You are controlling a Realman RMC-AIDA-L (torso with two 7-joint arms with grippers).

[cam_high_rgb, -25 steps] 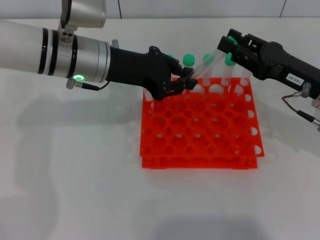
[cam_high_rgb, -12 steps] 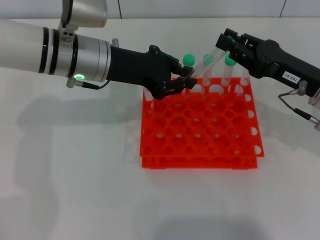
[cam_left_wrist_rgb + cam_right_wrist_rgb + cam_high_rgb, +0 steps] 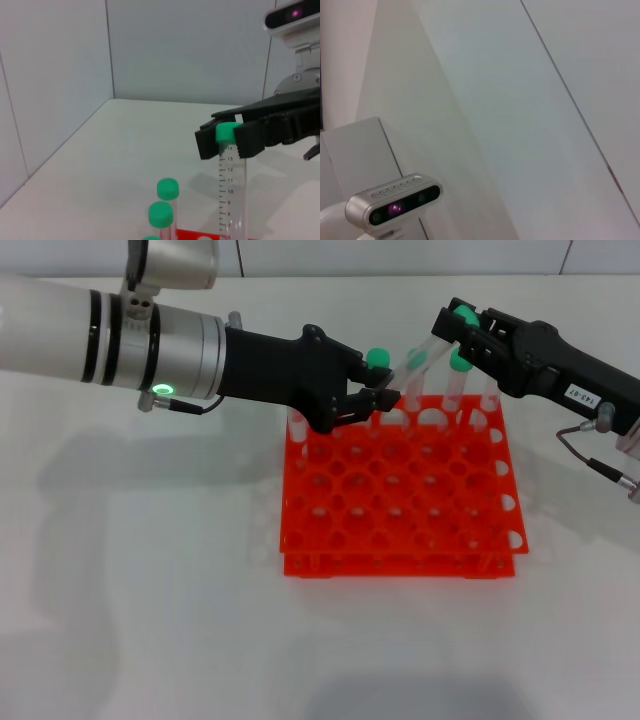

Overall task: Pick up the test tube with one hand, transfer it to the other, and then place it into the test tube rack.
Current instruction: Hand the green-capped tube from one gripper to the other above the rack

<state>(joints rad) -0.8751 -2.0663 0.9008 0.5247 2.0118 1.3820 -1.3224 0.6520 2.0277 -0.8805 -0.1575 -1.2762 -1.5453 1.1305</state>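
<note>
Left gripper, fingers closed on the lower end of the test tube: a clear, graduated tube with a green cap, tilted above the back row of the orange-red rack. Capped tubes stand nearby. Right gripper clamps the cap end.

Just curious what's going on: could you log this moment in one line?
right claw: shut on test tube by cap | left claw: at tube's lower end | over test tube rack | phase: handover
</note>
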